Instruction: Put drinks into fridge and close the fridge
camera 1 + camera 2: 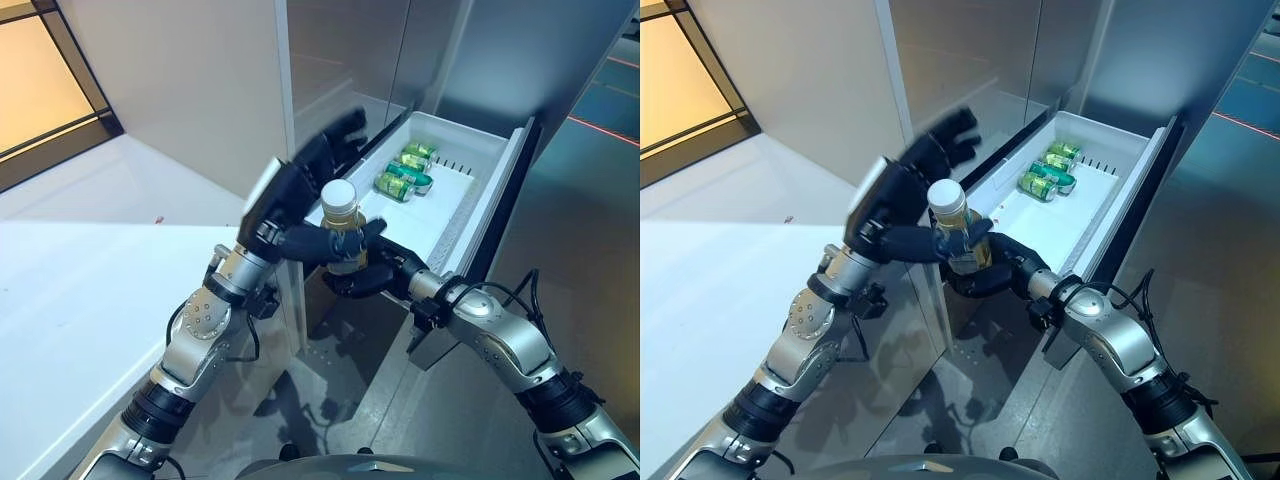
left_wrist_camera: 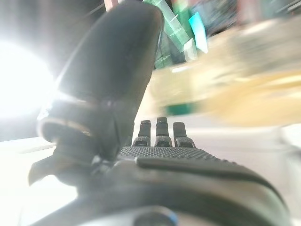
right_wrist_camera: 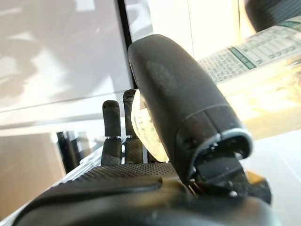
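My right hand curls round the white-capped amber glass bottle; my left hand, fingers spread, thumb touching it.

- A pale wall filled the view from 10 to 12 o'clock, plain and evenly lit.
- A dark-framed window sat at 10 o'clock, glowing warm yellow.
- A white counter spread from 7 to 9 o'clock, brightly lit, with a small red speck near its far edge.
- A grey floor lay at 3 to 5 o'clock, crossed by a thin red line at 2 o'clock.
- Dark shadows lay on the floor at 6 o'clock.
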